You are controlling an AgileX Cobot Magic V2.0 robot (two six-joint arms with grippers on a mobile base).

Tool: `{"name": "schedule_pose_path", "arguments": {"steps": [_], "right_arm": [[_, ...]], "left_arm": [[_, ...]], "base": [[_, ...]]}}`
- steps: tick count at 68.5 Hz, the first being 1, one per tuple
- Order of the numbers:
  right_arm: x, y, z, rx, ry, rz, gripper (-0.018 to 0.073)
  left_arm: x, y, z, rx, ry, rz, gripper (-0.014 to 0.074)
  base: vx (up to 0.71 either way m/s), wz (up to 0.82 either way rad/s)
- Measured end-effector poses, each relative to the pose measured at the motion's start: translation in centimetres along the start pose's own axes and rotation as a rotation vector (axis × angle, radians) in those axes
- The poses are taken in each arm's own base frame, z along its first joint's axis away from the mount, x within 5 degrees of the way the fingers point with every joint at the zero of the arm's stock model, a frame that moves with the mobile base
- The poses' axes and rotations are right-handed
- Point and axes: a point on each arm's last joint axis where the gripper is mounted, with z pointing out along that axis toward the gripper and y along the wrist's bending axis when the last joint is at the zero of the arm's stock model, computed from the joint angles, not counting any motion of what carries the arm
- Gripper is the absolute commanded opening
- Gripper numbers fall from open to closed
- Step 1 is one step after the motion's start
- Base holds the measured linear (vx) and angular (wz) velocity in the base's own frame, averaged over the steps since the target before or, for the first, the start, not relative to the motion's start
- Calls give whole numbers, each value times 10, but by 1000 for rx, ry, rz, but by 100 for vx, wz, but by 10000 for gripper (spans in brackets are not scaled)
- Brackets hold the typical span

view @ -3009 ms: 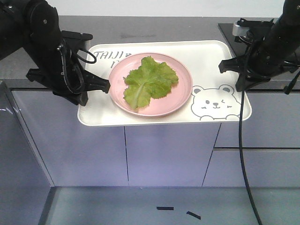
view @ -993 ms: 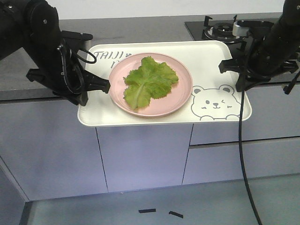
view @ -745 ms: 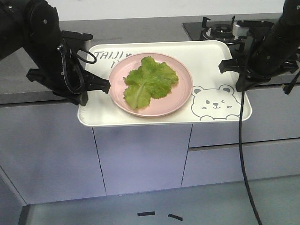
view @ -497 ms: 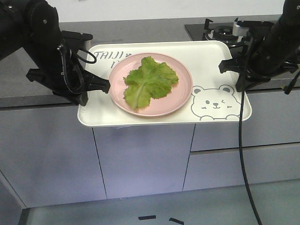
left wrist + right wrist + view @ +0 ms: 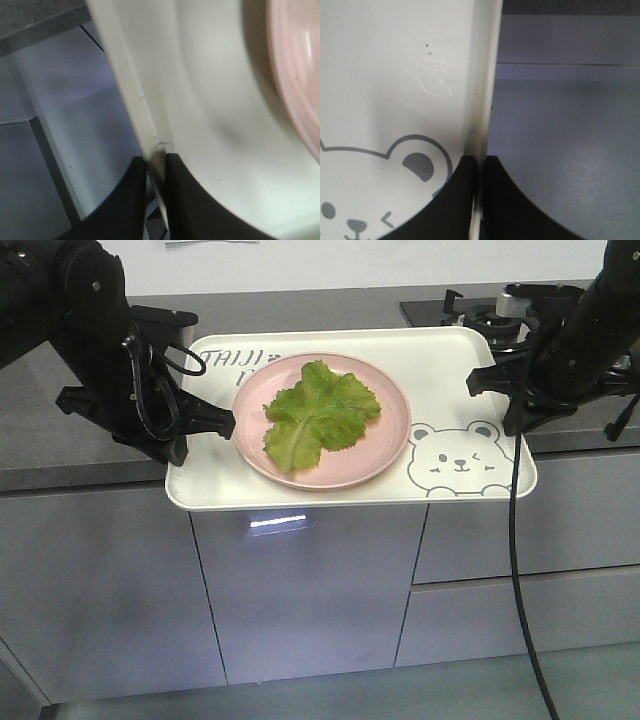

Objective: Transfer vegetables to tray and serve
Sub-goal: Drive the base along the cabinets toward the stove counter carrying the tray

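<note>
Front-facing view: the vegetables point(image 5: 320, 415) sit on the pink plate point(image 5: 390, 452) at the middle of the tray point(image 5: 440, 370). My left gripper point(image 5: 205, 425) and right gripper point(image 5: 497, 390) pinch its side rims. I judge only serving is left.

Pinched level at its side rims by left gripper point(image 5: 156, 165) and right gripper point(image 5: 479, 166): large cream-white rectangular tray point(image 5: 440, 360), grey bear print. Lying limp between both, nearer the left: crinkly green lettuce leaves point(image 5: 320, 415).
</note>
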Motion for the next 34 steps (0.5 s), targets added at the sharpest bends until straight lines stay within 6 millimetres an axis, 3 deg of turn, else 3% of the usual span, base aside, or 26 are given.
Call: {"name": "schedule_pose_path", "arguments": {"steps": [34], "right_arm": [[0,0,0,0,0,0,-6]], "left_arm": [[0,0,0,1,0,0,-6]], "base": [[13,3]]}}
